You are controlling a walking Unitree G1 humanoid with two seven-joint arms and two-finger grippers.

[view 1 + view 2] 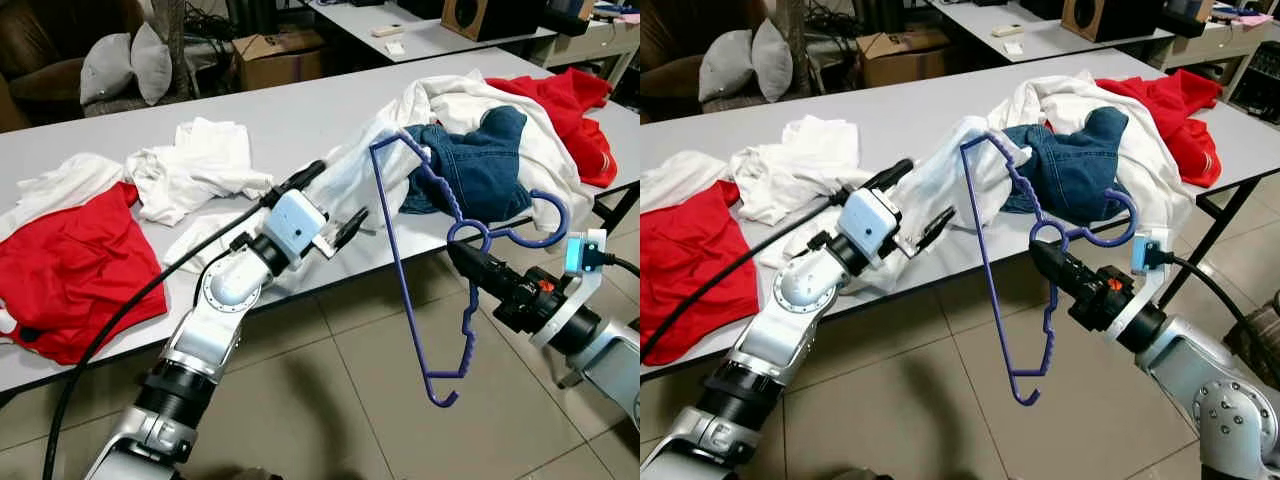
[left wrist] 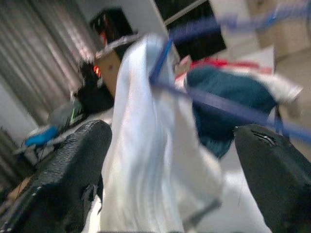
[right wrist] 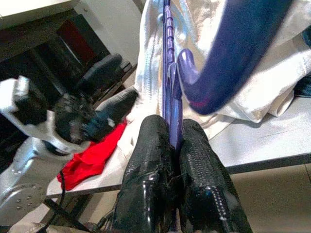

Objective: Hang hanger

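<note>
**Silver arms, black fingers**

Both arms are jointed silver metal with black collars. The left gripper (image 1: 352, 226) has a white boxy wrist and a thick black cable. The right gripper (image 1: 462, 258) shows an orange spot and a glowing cyan block.

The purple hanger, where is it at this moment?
The purple hanger hangs tilted off the table's front edge, right of centre, gripped near its hook by the right pincer, with the white shirt and open left pincer beside it.

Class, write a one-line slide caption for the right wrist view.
Right pincer shut on the purple hanger near its hook, white garment on the table behind.
</note>
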